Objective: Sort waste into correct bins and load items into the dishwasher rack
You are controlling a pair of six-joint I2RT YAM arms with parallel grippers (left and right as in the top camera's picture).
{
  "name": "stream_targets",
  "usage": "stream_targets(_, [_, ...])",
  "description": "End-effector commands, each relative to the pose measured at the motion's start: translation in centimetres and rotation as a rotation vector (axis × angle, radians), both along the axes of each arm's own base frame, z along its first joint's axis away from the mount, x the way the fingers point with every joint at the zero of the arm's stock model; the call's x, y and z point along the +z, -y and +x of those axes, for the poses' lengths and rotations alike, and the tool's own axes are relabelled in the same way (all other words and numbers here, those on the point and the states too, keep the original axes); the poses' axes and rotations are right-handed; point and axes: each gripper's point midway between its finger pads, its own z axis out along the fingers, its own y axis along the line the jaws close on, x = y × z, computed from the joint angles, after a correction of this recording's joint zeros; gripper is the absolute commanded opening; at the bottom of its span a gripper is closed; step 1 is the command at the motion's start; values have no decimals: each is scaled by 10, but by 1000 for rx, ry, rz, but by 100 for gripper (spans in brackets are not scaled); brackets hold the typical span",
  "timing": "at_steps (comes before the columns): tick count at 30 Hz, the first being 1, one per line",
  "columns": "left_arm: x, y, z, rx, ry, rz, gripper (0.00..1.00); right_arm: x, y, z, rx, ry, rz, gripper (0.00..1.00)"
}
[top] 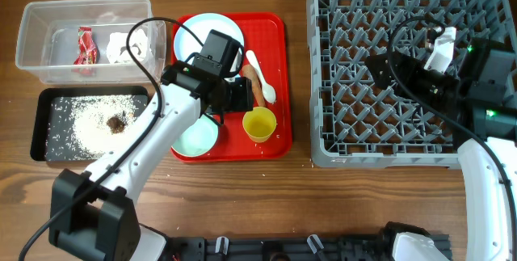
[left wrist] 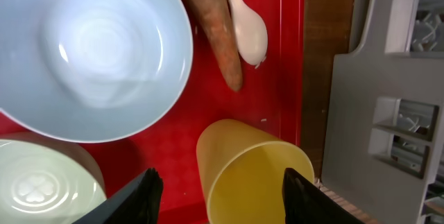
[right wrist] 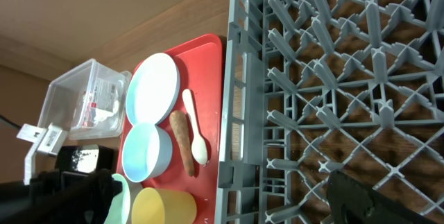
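Overhead, the left gripper [top: 239, 96] hangs low over the red serving tray [top: 281, 67], just beside the yellow cup [top: 259, 124]. The wrapper [top: 86, 44] and tissue [top: 123, 47] lie in the clear tub [top: 28, 27]. The rice [top: 81, 119] and brown scraps [top: 118, 121] lie in the black tray [top: 39, 136], so dry and food waste look kept apart. The right gripper [top: 376, 69] hovers over the rack [top: 323, 140], which holds no dishes yet.

In the left wrist view the fingers [left wrist: 144, 196] stand wide on either side of the cup, which suits a grasp, though I cannot tell whether they touch it. Beyond the cup the carrot stick [left wrist: 220, 40] lies against the spoon [left wrist: 248, 26], with the white bowl [left wrist: 90, 50] and green bowl [left wrist: 35, 182] alongside.

The right wrist view shows only one dark finger [right wrist: 378, 200] above the pegs, but that gripper is fully open. The plate [right wrist: 154, 85] lies at the tray's far end.
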Motion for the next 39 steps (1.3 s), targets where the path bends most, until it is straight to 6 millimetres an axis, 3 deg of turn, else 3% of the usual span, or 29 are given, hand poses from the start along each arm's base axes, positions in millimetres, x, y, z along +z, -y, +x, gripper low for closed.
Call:
stream_targets(1, [-26, 12, -7, -50, -76, 20, 56, 0, -1, 3, 0, 1, -6, 100])
stream_targets(5, [-54, 17, -15, -72, -148, 57, 51, 1, 0, 3, 0, 1, -6, 99])
stream_targets(7, [-62, 19, -18, -79, -169, 69, 40, 1, -1, 3, 0, 1, -6, 100])
stream_targets(12, [-61, 16, -13, -66, -162, 62, 4, 1, -2, 2, 4, 2, -1, 99])
stream_targets(14, [-53, 13, -10, -52, -156, 48, 4, 6, -7, 3, 29, 23, 22, 99])
stream_targets(17, [-9, 10, 4, -62, -132, -65, 4, 22, -20, 4, 108, 89, 81, 100])
stream_targets(21, [91, 26, 23, -183, -28, -513, 4, 44, -44, -2, 254, 180, 156, 100])
stream_targets(23, [122, 22, 27, -205, -10, -688, 4, 54, -63, -7, 355, 239, 169, 100])
stream_targets(26, [145, 13, 24, -223, -27, -852, 4, 63, -94, -11, 459, 297, 164, 100])
stream_targets(29, [173, 19, 11, -304, -46, -1017, 4, 72, -139, -13, 600, 380, 169, 100])
stream_targets(33, [188, 24, 1, -352, -74, -1110, 4, 73, -174, -10, 706, 401, 247, 100])
stream_targets(35, [188, 24, 0, -348, -83, -1113, 4, 79, -186, -18, 821, 445, 312, 99])
stream_targets(39, [187, 25, -2, -336, -106, -1114, 4, 91, -192, -28, 931, 520, 355, 99])
